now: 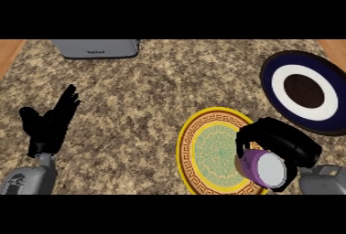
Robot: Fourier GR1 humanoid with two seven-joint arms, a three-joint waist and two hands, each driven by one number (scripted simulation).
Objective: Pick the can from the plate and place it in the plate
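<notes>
On a speckled brown granite counter (155, 87), the robot's right hand (283, 141) curls its black fingers (253, 135) round a purple can (255, 165) — the can upright, its pale round top facing up toward the head camera. Hand and can sit over the right-hand edge of a yellow-rimmed plate (202, 155), whose patterned green centre and orange key-pattern band show bare to the left of the can; whether the can touches the plate or is held just above it cannot be told from this angle. The grey right forearm (323, 180) enters at the lower right corner.

Beyond it, at the upper right, lies a second plate (277, 73), dark blue at the rim with a white ring and a dark brown centre — its lower edge close to the back of the right hand and near the yellow plate's far rim.

At the left of the view, well apart from both plates, the left hand (51, 121) rests open, fingers straight and pointing up, holding nothing, above its grey forearm (30, 178). A grey appliance (94, 48) stands at the counter's far edge, upper left, and strips of wood-coloured surface (8, 52) show at both upper corners.
</notes>
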